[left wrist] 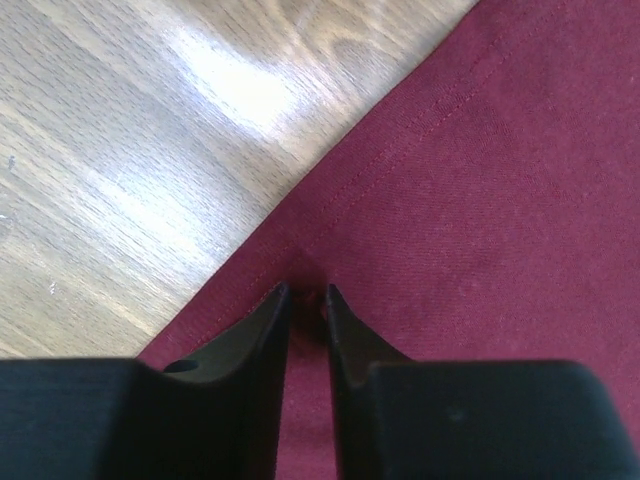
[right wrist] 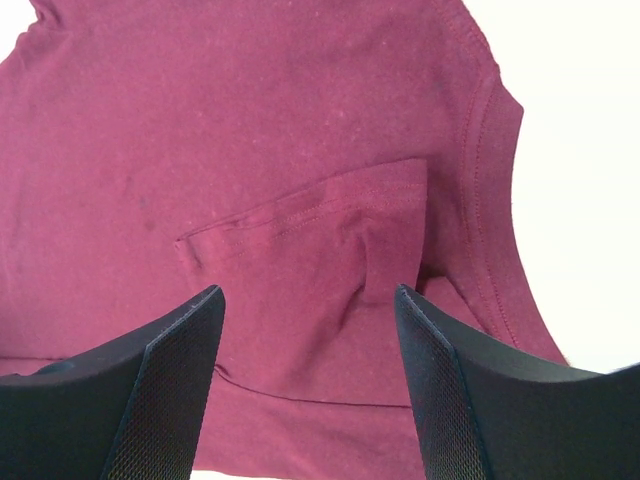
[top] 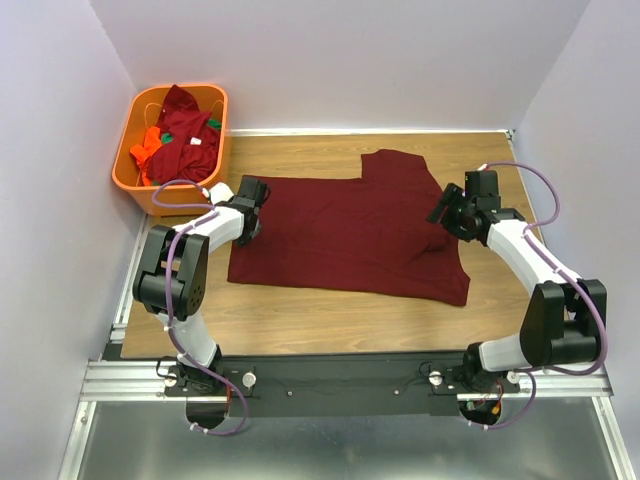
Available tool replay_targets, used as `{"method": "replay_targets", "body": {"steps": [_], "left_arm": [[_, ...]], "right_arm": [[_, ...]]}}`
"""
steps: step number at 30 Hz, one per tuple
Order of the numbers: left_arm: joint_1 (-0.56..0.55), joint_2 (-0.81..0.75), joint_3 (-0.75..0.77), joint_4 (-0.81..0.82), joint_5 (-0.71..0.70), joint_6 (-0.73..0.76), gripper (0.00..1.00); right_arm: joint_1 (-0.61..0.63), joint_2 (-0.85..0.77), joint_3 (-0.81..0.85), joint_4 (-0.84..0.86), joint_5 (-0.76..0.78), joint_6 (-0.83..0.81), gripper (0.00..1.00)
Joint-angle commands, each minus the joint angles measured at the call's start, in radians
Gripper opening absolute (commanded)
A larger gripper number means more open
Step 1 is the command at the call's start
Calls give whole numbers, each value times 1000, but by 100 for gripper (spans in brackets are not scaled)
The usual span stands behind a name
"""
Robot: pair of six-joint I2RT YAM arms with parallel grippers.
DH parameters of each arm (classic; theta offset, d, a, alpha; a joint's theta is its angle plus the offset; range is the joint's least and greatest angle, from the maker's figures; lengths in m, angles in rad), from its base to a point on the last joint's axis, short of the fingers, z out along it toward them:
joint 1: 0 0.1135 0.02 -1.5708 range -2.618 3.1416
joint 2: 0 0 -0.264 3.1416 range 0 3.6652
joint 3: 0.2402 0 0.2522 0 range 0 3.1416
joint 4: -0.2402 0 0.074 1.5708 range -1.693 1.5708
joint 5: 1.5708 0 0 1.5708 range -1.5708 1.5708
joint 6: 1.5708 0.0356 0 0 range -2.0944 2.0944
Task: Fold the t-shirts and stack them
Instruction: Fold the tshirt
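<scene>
Bright light, soft shadows, glare on the table (left wrist: 230, 90), right wrist view blown white beside the t-shirt (right wrist: 300, 150)

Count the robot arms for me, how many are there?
2. The left arm reaches to the maroon t-shirt's left edge, near the orange basket; the right arm reaches over its right side. No others seem hidden.
</scene>
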Motion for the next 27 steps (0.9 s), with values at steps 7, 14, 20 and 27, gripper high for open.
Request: {"method": "replay_targets", "body": {"steps": [7,14,20,27], "left_arm": [[1,-89,-16,13,8,42,10],[1,-138,-53,63,26,85,0],[1,-168,-93,116,58,123,0],[1,-198,-125,154,51,143,0]], "right_arm": [[73,80,3,22,47,-27,75],[120,178,38,49,114,-29,67],[198,239,95,65,170,-36,65],[309,327,172,65,246,-15,63]]}}
